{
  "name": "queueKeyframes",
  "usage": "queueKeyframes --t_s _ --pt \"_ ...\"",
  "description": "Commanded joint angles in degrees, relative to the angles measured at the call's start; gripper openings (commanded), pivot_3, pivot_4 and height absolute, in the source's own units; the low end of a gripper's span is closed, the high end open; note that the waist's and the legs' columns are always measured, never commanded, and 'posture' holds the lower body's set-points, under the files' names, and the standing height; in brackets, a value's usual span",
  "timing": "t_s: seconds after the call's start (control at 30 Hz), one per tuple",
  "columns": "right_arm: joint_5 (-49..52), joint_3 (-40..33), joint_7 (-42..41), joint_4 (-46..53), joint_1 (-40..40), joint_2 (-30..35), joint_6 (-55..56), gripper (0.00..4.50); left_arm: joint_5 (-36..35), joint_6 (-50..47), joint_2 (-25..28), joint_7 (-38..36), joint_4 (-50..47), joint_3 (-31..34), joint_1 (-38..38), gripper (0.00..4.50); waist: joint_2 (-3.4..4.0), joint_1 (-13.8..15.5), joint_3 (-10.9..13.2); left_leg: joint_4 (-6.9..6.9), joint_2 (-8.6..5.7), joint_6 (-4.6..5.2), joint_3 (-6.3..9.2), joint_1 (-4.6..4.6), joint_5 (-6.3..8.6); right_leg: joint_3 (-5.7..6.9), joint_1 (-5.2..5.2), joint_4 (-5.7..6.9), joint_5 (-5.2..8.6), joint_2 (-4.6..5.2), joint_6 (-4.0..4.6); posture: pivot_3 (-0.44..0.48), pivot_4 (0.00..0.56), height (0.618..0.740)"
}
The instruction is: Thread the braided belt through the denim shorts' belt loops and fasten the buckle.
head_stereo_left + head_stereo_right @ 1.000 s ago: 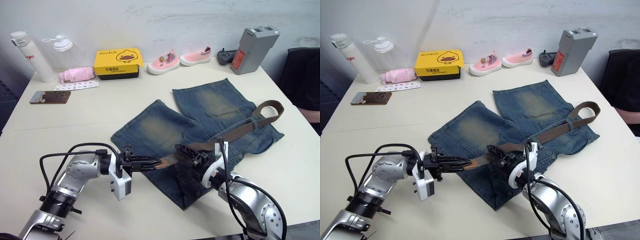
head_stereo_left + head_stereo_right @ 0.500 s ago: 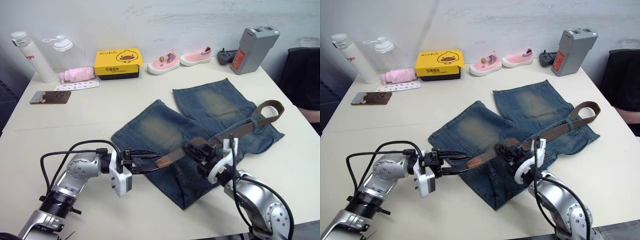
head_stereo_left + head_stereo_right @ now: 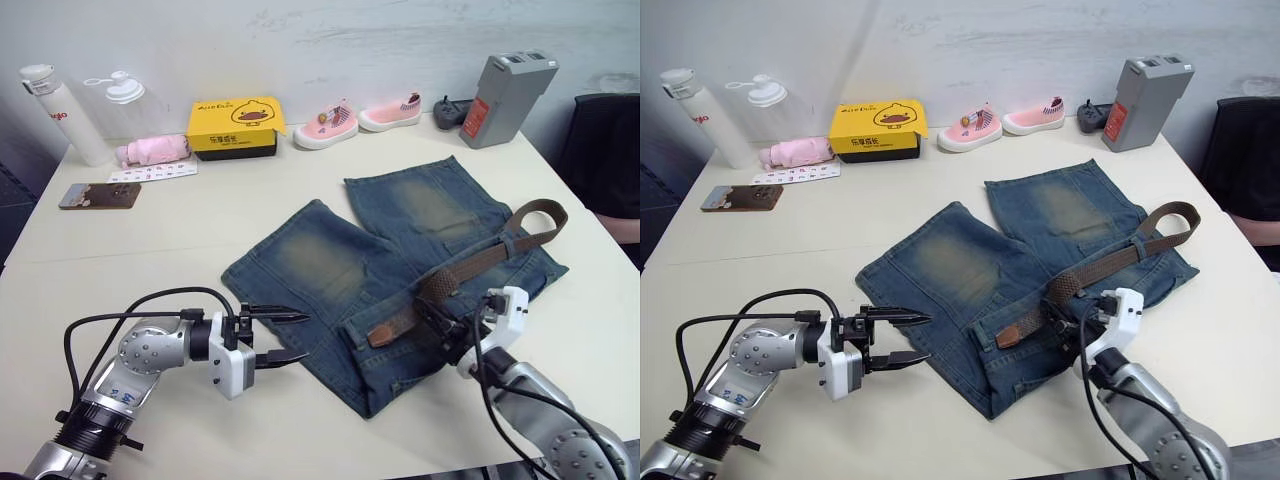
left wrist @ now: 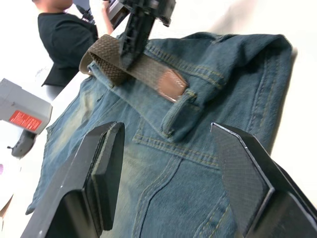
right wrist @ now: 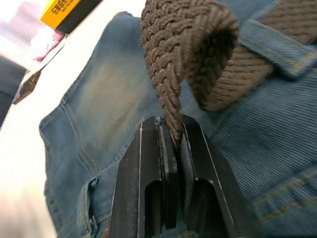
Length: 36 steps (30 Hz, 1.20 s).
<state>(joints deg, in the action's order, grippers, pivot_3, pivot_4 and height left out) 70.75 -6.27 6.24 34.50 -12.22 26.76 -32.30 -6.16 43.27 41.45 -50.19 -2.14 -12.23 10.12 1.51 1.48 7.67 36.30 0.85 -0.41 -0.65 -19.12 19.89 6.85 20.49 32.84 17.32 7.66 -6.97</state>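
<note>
Holding the braided belt [image 3: 1110,262] pinched in my right tool [image 3: 1072,312], I see its tan tip [image 3: 381,333] lying just short of a belt loop [image 4: 179,112] on the denim shorts [image 3: 330,262], pointing toward my left tool [image 3: 272,335], which hangs open just beside it on the desk [image 3: 200,225], nearer.

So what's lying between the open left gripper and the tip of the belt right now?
Only blue denim: the left gripper hangs open at the edge of the denim shorts, and wrinkled waistband cloth fills the stretch to the braided belt tip, seen in the left wrist view.

The braided belt [image 3: 470,264] lies across the denim shorts [image 3: 330,265], apparently through one loop.
</note>
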Motion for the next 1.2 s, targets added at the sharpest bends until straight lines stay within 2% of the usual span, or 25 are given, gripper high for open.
queueKeyframes --t_s 0.03,0.2,0.43,0.53,0.7,0.8,1.07,1.17,1.2 --pt "-10.9 5.2 -4.2 2.1 0.9 -3.0 3.8 0.0 -1.8 -0.4 0.7 -0.2 -2.6 1.2 -0.5 3.07 0.0 0.0 0.0 0.0 -0.01 0.0 0.0 0.01 0.0 0.0 0.0 0.0 0.0 0.01 0.0 0.0 0.15 0.712" --pt "-18.8 11.3 -6.8 1.4 1.7 -6.1 4.0 0.0 -2.1 -0.8 0.9 -1.0 -2.6 1.4 -0.7 3.07 -0.01 0.0 0.0 -0.01 -0.03 -0.02 0.01 0.02 0.0 0.01 -0.01 0.0 0.0 0.0 0.0 0.0 0.15 0.712" --pt "-19.8 14.0 -6.3 -1.0 2.6 -6.9 -3.9 0.0 1.6 3.8 0.6 -2.5 0.5 0.1 0.4 3.07 -0.03 0.0 0.0 -0.01 -0.03 -0.02 0.05 0.01 0.0 0.04 -0.01 0.01 0.0 0.01 0.0 0.0 0.15 0.712" --pt "-17.3 13.4 -4.7 -1.6 2.6 -7.2 -9.4 0.0 7.5 9.4 -1.1 -1.5 5.7 -1.5 2.8 3.07 -0.05 0.0 0.0 -0.01 -0.06 -0.02 0.03 0.01 0.0 0.05 -0.01 0.0 0.0 0.01 0.0 0.0 0.15 0.712" --pt "-14.9 10.6 -1.7 -2.5 4.2 -9.1 -14.4 0.0 11.6 13.7 -5.0 -0.1 12.4 -4.8 7.5 3.07 -0.31 0.0 -0.2 0.0 -0.07 -0.02 0.04 0.02 0.0 0.09 -0.03 0.02 0.0 0.0 0.0 0.0 0.15 0.712" --pt "-14.8 9.5 -1.2 -2.6 4.9 -9.4 -16.2 0.0 11.5 13.3 -7.8 1.3 13.7 -5.8 9.6 3.07 -0.33 0.0 -0.2 0.0 -0.07 -0.02 0.04 0.02 0.0 0.09 -0.03 0.02 0.0 0.01 0.0 0.0 0.15 0.712" --pt "-14.8 8.3 -0.9 -1.7 4.8 -10.5 -18.5 0.0 12.9 12.5 -10.2 3.2 15.7 -7.7 11.0 3.07 -0.34 0.0 -0.3 0.02 -0.07 -0.02 0.04 0.03 -0.01 0.12 -0.04 0.04 0.0 0.01 0.0 0.0 0.15 0.712" --pt "-14.8 7.9 -0.6 -0.9 4.8 -10.9 -18.8 0.0 14.0 12.5 -10.7 3.9 16.6 -8.1 11.3 2.37 -0.35 0.0 -0.3 0.06 -0.08 -0.01 0.04 0.01 0.0 0.15 -0.06 0.05 0.0 0.02 0.0 0.0 0.15 0.712" --pt "-14.8 7.8 -0.5 -0.7 4.9 -11.1 -18.9 0.0 14.1 12.4 -10.8 4.0 16.6 -8.2 11.4 1.91 -0.34 0.0 -0.3 0.05 -0.07 -0.01 0.05 0.02 0.0 0.14 -0.06 0.05 0.0 0.01 0.0 0.0 0.15 0.712"
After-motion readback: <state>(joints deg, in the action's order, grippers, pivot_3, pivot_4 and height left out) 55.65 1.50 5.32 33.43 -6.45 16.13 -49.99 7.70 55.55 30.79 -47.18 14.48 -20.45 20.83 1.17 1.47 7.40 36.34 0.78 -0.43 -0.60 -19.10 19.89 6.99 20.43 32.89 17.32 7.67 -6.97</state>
